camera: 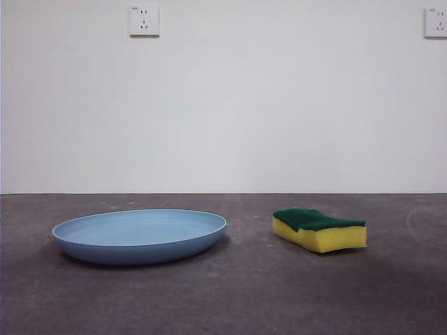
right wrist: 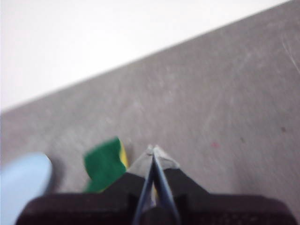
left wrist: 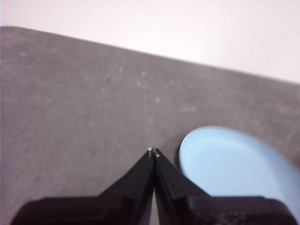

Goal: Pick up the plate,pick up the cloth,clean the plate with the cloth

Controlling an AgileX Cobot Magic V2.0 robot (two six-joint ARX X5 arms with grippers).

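Both pincers I'm seeing pinched closed, empty: plate (left wrist: pixel 229 161) lying just beside left gripper (left wrist: pixel 153 152), sponge (right wrist: pixel 104 164) beside right gripper (right wrist: pixel 153 150), table (camera: pixel 244 293) between.

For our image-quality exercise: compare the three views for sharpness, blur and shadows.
Front view: sharp, evenly lit, with soft shadows under the plate and sponge. Left wrist view: soft focus, plate edge smeared, the left gripper dark. Right wrist view: the blurriest, sponge edges fuzzy, the right gripper mostly dark.
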